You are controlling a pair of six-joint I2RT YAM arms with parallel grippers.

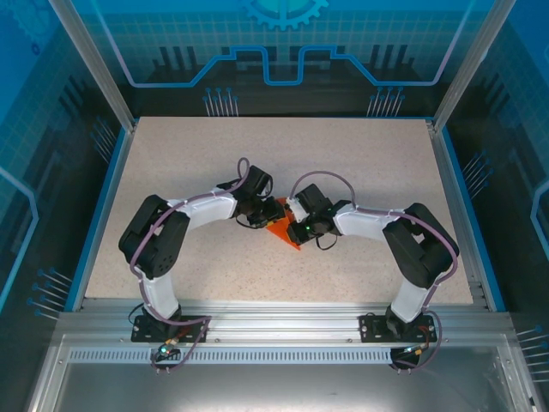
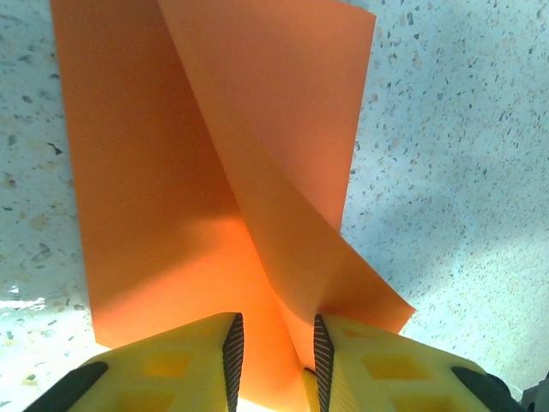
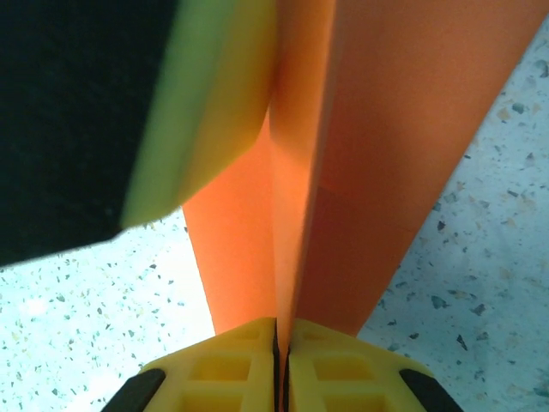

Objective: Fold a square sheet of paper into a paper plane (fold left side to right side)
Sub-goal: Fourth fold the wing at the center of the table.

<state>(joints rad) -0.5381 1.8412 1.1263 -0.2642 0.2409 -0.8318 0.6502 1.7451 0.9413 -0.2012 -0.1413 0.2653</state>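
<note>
Two grippers meet at the centre of the overhead frame over a thin, bright orange-red square sheet of paper [image 1: 281, 230] on a speckled beige table [image 1: 369, 172]. The right gripper [image 3: 281, 342] pinches the sheet's raised fold, which runs straight up its frame from the closed fingers. The left gripper [image 2: 274, 348], equally near, stands narrowly parted around a curling flap. Overhead, the arms hide that curl and pinch; the wrist views make them plain.

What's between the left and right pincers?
The square sheet of paper spans the gap between the left pincer and right pincer in the top external view; the right wrist view shows the right pincer shut on it.
</note>
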